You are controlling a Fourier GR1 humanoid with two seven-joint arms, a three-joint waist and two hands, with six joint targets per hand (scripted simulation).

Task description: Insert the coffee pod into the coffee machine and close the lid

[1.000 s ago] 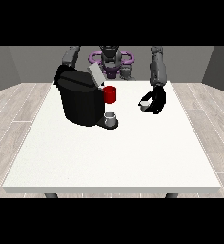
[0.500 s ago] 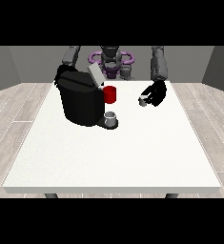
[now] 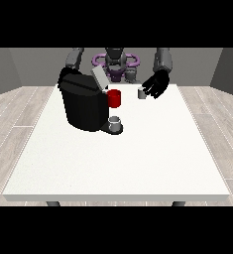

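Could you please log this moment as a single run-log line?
phase: carrying | coffee pod: held by hand at view's right | coffee machine lid: open

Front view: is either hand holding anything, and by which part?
The hand at the view's right holds the small grey coffee pod by its side.

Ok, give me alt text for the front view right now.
The hand at the view's right holds a small grey coffee pod above the white table, right of the black coffee machine, whose lid stands open.
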